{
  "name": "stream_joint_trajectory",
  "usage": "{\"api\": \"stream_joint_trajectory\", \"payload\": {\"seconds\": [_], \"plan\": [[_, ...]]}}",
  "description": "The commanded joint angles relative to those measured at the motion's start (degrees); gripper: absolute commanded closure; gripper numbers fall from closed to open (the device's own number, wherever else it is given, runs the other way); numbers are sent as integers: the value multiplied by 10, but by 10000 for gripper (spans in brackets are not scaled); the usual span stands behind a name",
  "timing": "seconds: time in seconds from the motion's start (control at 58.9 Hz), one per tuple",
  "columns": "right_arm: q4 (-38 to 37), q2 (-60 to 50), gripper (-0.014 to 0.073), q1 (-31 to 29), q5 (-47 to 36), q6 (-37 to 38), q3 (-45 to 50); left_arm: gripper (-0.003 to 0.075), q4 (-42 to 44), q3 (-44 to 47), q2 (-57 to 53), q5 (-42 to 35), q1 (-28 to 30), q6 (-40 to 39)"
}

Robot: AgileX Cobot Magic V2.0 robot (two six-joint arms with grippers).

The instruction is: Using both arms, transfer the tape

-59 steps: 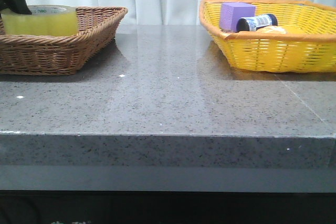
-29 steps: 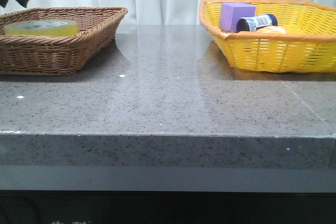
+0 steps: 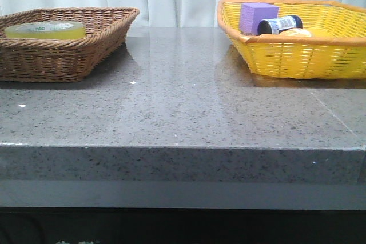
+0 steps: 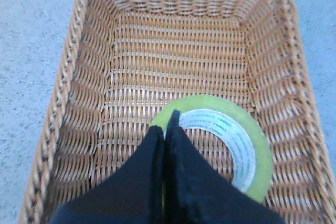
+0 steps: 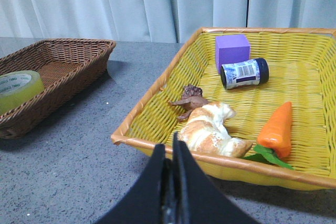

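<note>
The tape (image 3: 46, 30), a yellow-green roll with a white core, lies flat in the brown wicker basket (image 3: 108, 32) at the far left. In the left wrist view my left gripper (image 4: 167, 121) is shut and empty above the basket (image 4: 68, 77), its tips over the near rim of the tape (image 4: 210, 102). It is out of the front view. My right gripper (image 5: 169, 148) is shut and empty over the table, just in front of the yellow basket (image 5: 157, 114). The tape (image 5: 18, 88) also shows in the right wrist view.
The yellow basket (image 3: 297, 55) at the far right holds a purple block (image 3: 257, 16), a dark bottle (image 3: 279, 24), a croissant (image 5: 210, 129) and a toy carrot (image 5: 275, 129). Grey stone tabletop (image 3: 183, 101) lies between the baskets. A white curtain hangs behind.
Earlier the left gripper held the tape raised in the brown basket. It let go, the tape now lies flat, and the gripper rose out of the front view.
</note>
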Motion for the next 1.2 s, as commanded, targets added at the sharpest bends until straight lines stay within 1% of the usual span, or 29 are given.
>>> {"api": "stream_joint_trajectory", "payload": {"seconds": [0.0,0.102,0.204,0.424,0.628,0.763,0.865,0.984,1.188], "plan": [[-12,-1,662,-3,-47,0,-16,740,0,51,-83,-85,0,-2],[-30,-1,662,-3,-47,0,-16,740,0,135,-164,-145,0,-2],[-31,-1,662,-3,-47,0,-16,740,0,208,-246,-180,0,-2],[-31,-1,662,-3,-47,0,-16,740,0,352,-413,-192,0,-1],[-31,-1,662,-3,-50,0,-16,740,0,461,-553,-229,0,12],[-31,-1,662,-3,-50,0,-16,740,0,505,-632,-229,0,12],[-31,-1,662,-3,-48,0,-16,740,0,522,-669,-224,0,12],[-31,-1,662,-3,-48,0,-16,740,0,522,-689,-213,0,12],[-31,-1,662,-3,-48,0,-16,740,0,522,-689,-213,0,12]]}}
